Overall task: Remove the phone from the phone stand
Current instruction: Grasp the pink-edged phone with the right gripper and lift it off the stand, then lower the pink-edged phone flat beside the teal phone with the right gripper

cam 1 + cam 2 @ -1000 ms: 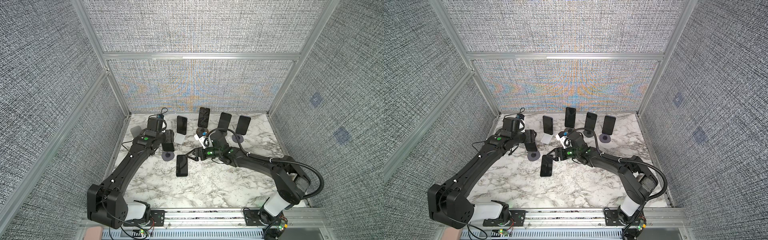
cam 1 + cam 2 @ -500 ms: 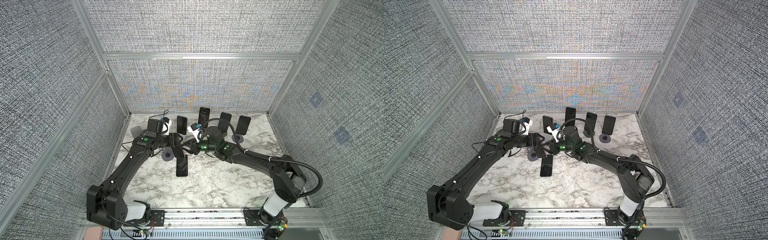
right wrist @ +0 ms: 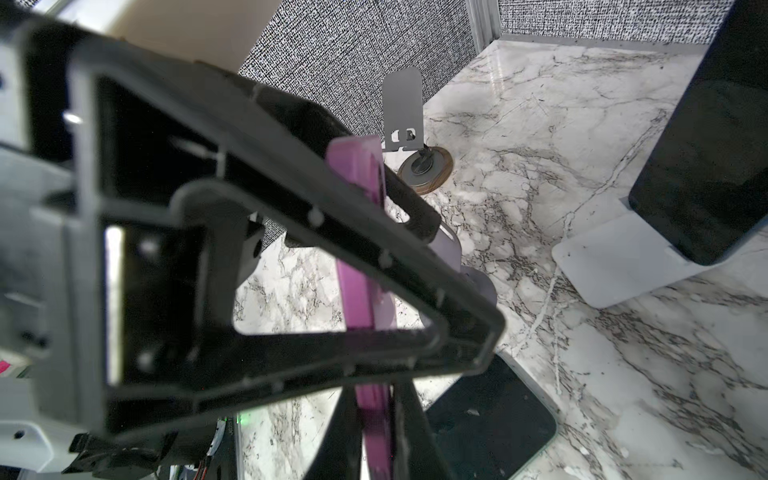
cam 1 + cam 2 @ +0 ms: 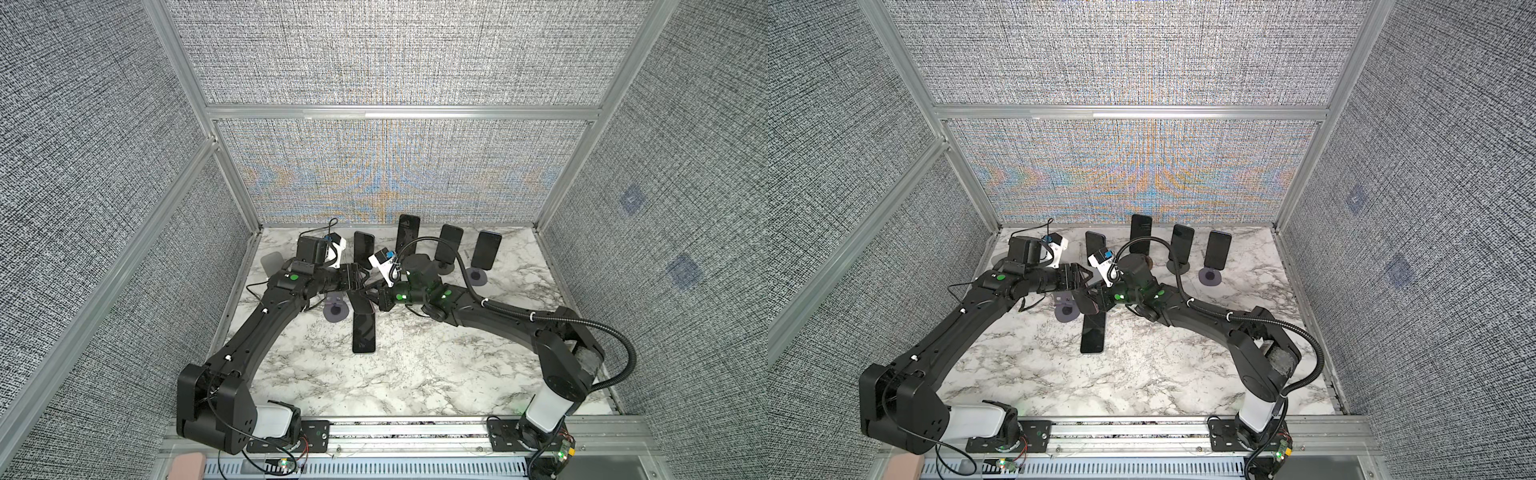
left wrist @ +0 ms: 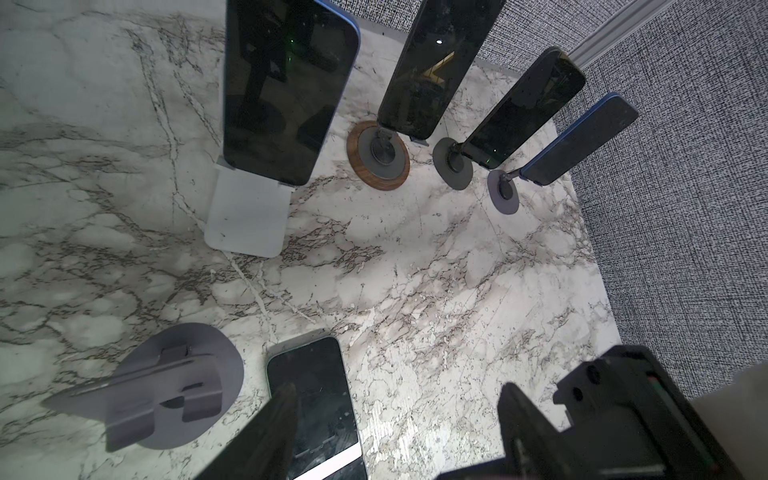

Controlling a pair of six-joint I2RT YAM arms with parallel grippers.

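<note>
A marble tabletop (image 4: pixel 415 374) lies inside grey woven walls framed in aluminium. The phone (image 3: pixel 357 291), purple-edged with a dark screen, is off the purple phone stand (image 5: pixel 166 395). It hangs tilted in the air just beside the stand, on the right arm's side.

The right gripper (image 3: pixel 374 415) is pinched narrow on the phone's two faces near one end. The left gripper (image 5: pixel 397 395) has its fingers set wide. In the right wrist view one finger lies on each flat face of the phone, clasping it across its thickness.

A second phone (image 4: pixel 364 336) lies flat, screen up, on the marble just beside the stand, below the two grippers. Beyond the stand, toward the back wall, four more phones are propped in a row. A blue-edged phone (image 5: pixel 286 91) leans on a white stand (image 5: pixel 245 216). A tall phone (image 5: pixel 436 66) sits on a wood-rimmed base (image 5: pixel 380 183). A third phone (image 4: pixel 451 241) and a fourth phone (image 4: pixel 486 249) sit on dark round bases. A grey stand (image 4: pixel 272 262) sits on the stand's other side, near the left wall.
</note>
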